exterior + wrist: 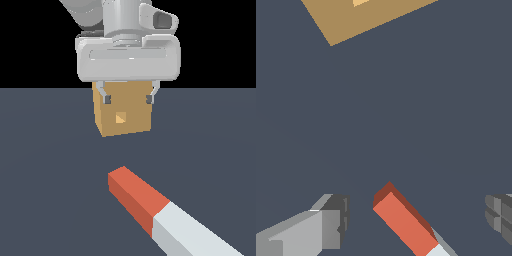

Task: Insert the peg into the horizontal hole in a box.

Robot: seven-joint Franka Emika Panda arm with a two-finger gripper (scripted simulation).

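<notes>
Peg (150, 205) lies flat on the worktop (50, 175), red end toward the box (122, 112), well apart from it; looks rigid, smooth, likely light. Gripper (128, 99) hovers high, jaws wide, empty; best grabbed across the grey half.

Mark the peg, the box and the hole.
peg (139, 198): exterior view, top of red half.
box (135, 107): exterior view, front face.
hole (120, 118): exterior view, opening at face centre.

The long red and grey-white square peg (165, 212) runs off the exterior view's lower edge; the tan-orange cube box (122, 112) has its top hidden behind the tool (128, 99).
</notes>
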